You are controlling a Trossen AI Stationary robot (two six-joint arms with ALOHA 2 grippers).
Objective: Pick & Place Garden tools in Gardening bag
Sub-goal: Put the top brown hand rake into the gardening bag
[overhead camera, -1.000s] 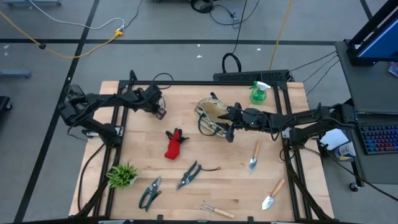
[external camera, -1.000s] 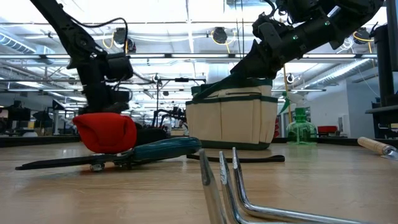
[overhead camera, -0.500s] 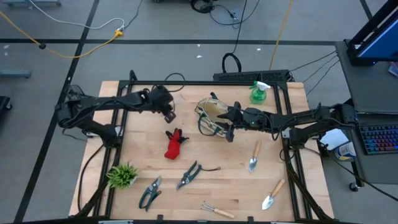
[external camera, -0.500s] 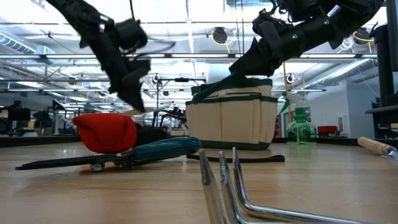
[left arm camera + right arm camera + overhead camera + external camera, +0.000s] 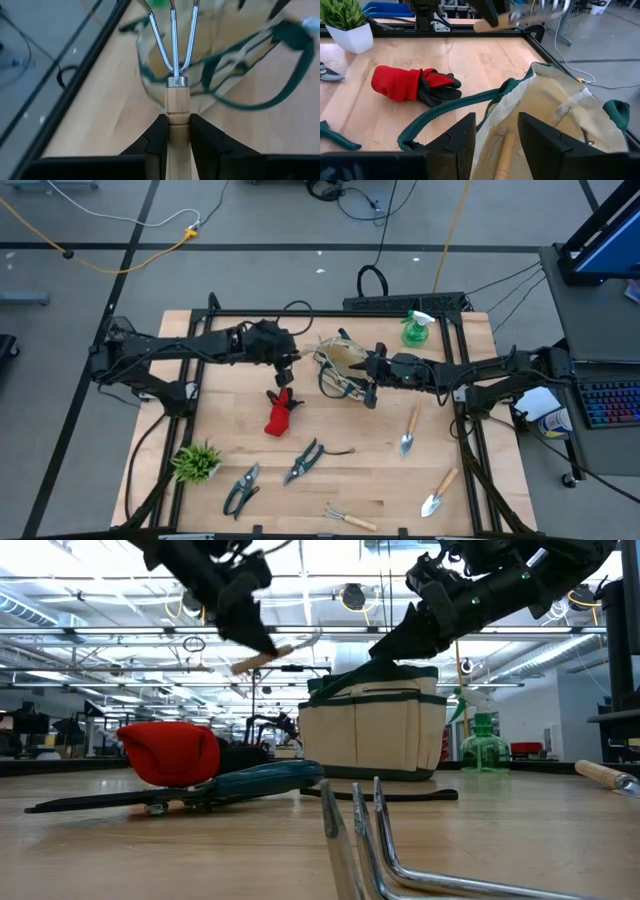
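The cream gardening bag (image 5: 338,366) stands mouth up at the table's middle far side, a wooden handle (image 5: 504,150) showing inside it. My right gripper (image 5: 368,372) is part open astride its rim. My left gripper (image 5: 285,360) hangs in the air just left of the bag, shut on a wooden-handled hand rake (image 5: 175,55) whose tines point at the bag. Flat on the table lie a red glove (image 5: 280,412), two shears (image 5: 303,460) (image 5: 241,488), another hand rake (image 5: 350,518) and two trowels (image 5: 410,430) (image 5: 438,492). A green spray bottle (image 5: 415,328) stands far right. My left gripper pinches the rake's wooden handle (image 5: 178,119) between its two fingers, a little behind the metal collar. The handle runs along the fingers, tines ahead. The rake is lifted clear of the table (image 5: 272,652), slanting up toward the bag. My right gripper straddles the bag's rim (image 5: 490,117) at the mouth's right side, one finger (image 5: 454,142) outside the cloth and the other finger (image 5: 542,142) inside the bag. It comes from the table's right, almost level. The bag stands on its base.
A potted spiky plant (image 5: 196,462) stands near the left front. Dark frame rails (image 5: 300,313) run along the table's far and side edges. The bag's green handle loop (image 5: 445,107) droops toward the glove.
My left gripper has risen from low near the glove and swung toward the table's right, up to the bag, rolling and tipping as it went. It carries the rake, which now shows high in the low view. The right gripper and the bag have kept still.
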